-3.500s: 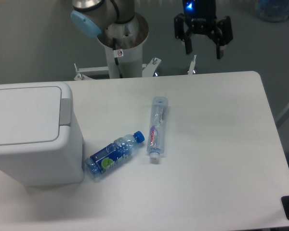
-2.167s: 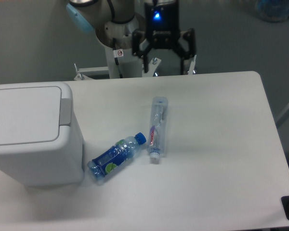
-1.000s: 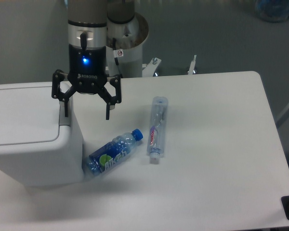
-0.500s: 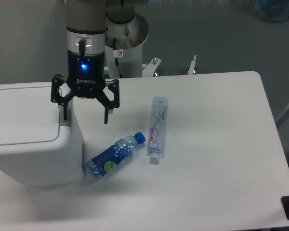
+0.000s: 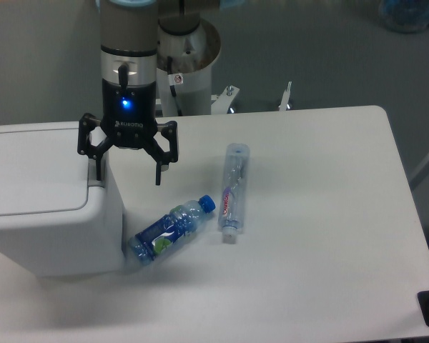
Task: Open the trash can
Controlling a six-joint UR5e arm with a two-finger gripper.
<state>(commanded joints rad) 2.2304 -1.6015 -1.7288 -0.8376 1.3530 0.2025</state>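
Observation:
The trash can [image 5: 50,229] is a large white boxy bin at the left of the table, its flat lid [image 5: 32,171] shut. My gripper [image 5: 127,176] hangs open and pointing down over the bin's right edge. One finger is at the grey hinge tab [image 5: 99,168] and the other finger [image 5: 159,166] is out over the table. Nothing is between the fingers.
A blue-labelled bottle [image 5: 169,230] lies on the white table [image 5: 322,214] with its base against the bin's right side. A clear bottle [image 5: 232,188] lies to its right. The robot's pedestal [image 5: 186,68] stands behind the table.
Over the earlier frames my gripper came from the back right, beyond the table, leftward to the bin's right edge. In the last half second it barely moved. The blue bottle rolled slightly.

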